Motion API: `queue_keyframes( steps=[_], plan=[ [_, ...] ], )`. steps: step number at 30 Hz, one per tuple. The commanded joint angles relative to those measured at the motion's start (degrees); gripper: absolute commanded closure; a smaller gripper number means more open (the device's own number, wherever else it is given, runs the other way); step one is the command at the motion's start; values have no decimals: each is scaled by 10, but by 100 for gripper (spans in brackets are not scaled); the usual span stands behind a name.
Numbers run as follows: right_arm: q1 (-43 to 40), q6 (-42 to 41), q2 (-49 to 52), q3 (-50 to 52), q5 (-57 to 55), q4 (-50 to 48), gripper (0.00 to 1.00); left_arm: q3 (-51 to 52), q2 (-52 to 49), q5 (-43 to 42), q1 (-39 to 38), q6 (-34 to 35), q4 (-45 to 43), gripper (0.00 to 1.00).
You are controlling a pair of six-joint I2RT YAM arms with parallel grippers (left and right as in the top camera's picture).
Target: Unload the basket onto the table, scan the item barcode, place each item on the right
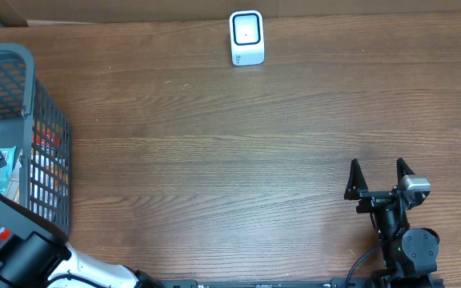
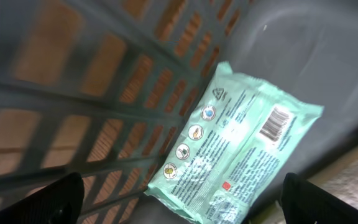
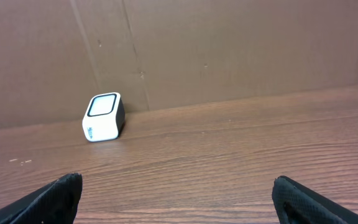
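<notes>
Your work surface is a dark brown wood-grain table (image 1: 238, 144) backed by a brown cardboard wall (image 3: 229, 50). At its far left stands the grey plastic lattice basket (image 1: 22, 60), and your left gripper (image 2: 182, 196) is down inside it. The jaws are spread wide and hold nothing. Just ahead of the fingers lies the mint-green soft plastic packet (image 2: 241, 143) on the basket floor, one long edge against the lattice wall and its printed barcode (image 2: 274, 123) facing up. Whether a fingertip touches it, you cannot tell. The small white box scanner with a dark window (image 1: 246, 37) sits far ahead and left of your right gripper (image 1: 378, 166), which hangs over bare table, fully spread and empty.
</notes>
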State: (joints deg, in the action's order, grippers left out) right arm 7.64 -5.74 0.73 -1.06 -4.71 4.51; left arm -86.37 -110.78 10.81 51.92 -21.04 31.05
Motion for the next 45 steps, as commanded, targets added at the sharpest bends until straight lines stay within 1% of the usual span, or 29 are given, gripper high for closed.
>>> queue_keyframes(
  steps=[1,4,7,9,10,15,18,21,24,26,29,33,35,36,37,40,41,45],
  plan=[
    [1,2,-6,6,-2,-3,0,5,-31,21,6,-9,-3,8],
    [1,2,-6,6,-2,-3,0,5,-43,33,6,-13,-18,8],
    [1,2,-6,6,-2,-3,0,5,-49,31,6,-38,-30,11],
    [1,2,-6,6,-2,-3,0,5,-55,22,6,-57,-32,18],
    [1,2,-6,6,-2,-3,0,5,-58,9,6,-66,-32,20],
    [1,2,-6,6,-2,-3,0,5,-75,-34,5,-89,-25,25],
    [1,2,-6,6,-2,-3,0,5,-80,-37,5,-90,-21,26],
    [1,2,-6,6,-2,-3,0,5,-80,-77,5,-104,-15,25],
    [1,2,-6,6,-2,-3,0,5,-80,-97,0,-108,-10,25],
    [1,2,-6,6,-2,-3,0,5,-80,-100,-5,-108,-7,25],
    [1,2,-6,6,-2,-3,0,5,-80,-98,-5,-107,-2,27],
    [1,2,-6,6,-2,-3,0,7,-99,-89,-3,-78,1,27],
    [1,2,-6,6,-2,-3,0,7,-114,-87,-3,-70,9,29],
    [1,2,-6,6,-2,-3,0,7,-123,-87,-3,-70,13,33],
    [1,2,-6,6,-2,-3,0,7,-128,-86,-3,-70,15,39],
    [1,2,-6,6,-2,-3,0,7,-136,-85,-7,-70,17,72],
    [1,2,-6,6,-2,-3,0,7,-136,-86,-8,-70,17,79],
    [1,2,-6,6,-2,-3,0,6,-132,-85,-12,-70,13,96]
  ],
)
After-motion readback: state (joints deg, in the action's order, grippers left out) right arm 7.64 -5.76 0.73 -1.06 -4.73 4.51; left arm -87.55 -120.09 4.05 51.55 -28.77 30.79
